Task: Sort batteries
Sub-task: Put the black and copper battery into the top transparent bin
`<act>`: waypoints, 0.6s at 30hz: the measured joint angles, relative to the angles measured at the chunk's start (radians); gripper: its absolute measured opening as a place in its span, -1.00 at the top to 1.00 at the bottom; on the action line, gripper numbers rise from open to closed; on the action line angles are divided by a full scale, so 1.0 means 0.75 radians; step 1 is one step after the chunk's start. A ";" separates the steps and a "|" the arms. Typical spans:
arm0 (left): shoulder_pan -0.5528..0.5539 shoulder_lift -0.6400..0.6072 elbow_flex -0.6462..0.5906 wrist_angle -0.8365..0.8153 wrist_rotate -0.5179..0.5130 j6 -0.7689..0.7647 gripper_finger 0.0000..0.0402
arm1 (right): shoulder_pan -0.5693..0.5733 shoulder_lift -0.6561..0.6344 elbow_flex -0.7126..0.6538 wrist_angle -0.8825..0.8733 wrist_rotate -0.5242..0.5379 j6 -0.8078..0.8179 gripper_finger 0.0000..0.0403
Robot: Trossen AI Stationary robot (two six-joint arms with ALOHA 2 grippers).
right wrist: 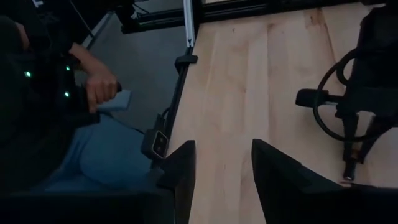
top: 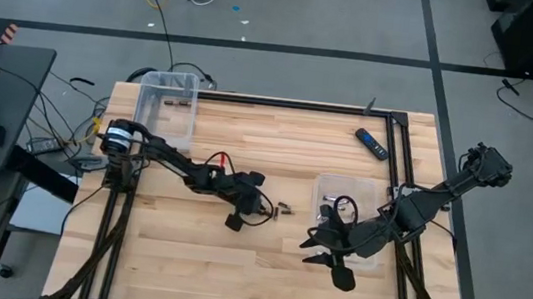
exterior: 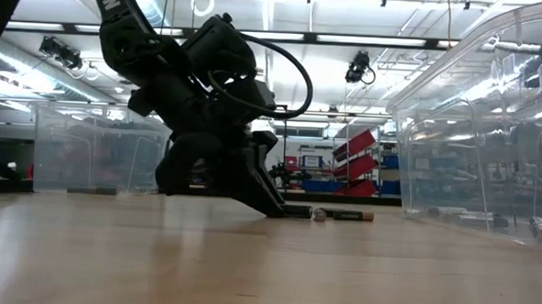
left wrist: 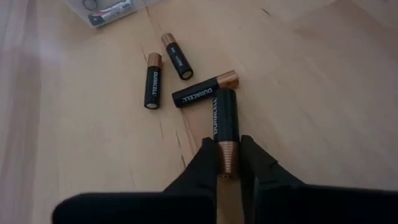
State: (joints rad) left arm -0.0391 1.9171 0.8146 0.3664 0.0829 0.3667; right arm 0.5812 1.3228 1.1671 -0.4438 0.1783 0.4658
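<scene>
The left pincer (left wrist: 229, 163) was down on the pale wooden table (top: 233, 267), clamped on the copper end of one black-and-copper cylindrical battery (left wrist: 225, 121), which lay on the wood touching a second one (left wrist: 204, 91). Two more loose batteries (left wrist: 153, 79) lay just beside them, so sorting looked far from done. A few cells already sat in the clear plastic bin (top: 174, 99) at the table's corner. The right pincer (right wrist: 222, 163) hung spread and empty over by the other clear container (top: 324, 188)
</scene>
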 joint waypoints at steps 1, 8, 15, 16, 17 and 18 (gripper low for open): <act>0.000 0.000 0.000 0.000 -0.004 -0.003 0.93 | 0.000 0.000 0.000 -0.005 0.000 -0.015 0.31; -0.028 -0.039 -0.004 -0.020 -0.019 -0.078 0.89 | -0.003 0.000 0.000 -0.017 0.001 -0.156 0.38; -0.106 -0.251 -0.015 -0.170 -0.027 -0.119 0.90 | -0.010 0.000 0.000 -0.066 0.118 -0.232 0.45; -0.116 -0.297 -0.011 -0.199 -0.036 -0.129 0.90 | -0.013 0.000 0.000 -0.076 0.136 -0.240 0.46; -0.124 -0.342 -0.011 -0.226 -0.043 -0.146 0.90 | -0.020 0.000 0.000 -0.089 0.155 -0.250 0.47; -0.132 -0.386 -0.012 -0.254 -0.046 -0.154 0.90 | -0.027 0.000 0.000 -0.097 0.169 -0.265 0.48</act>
State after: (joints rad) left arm -0.1378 1.6278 0.8059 0.1760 0.0481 0.2511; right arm 0.5608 1.3228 1.1671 -0.5165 0.3052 0.2672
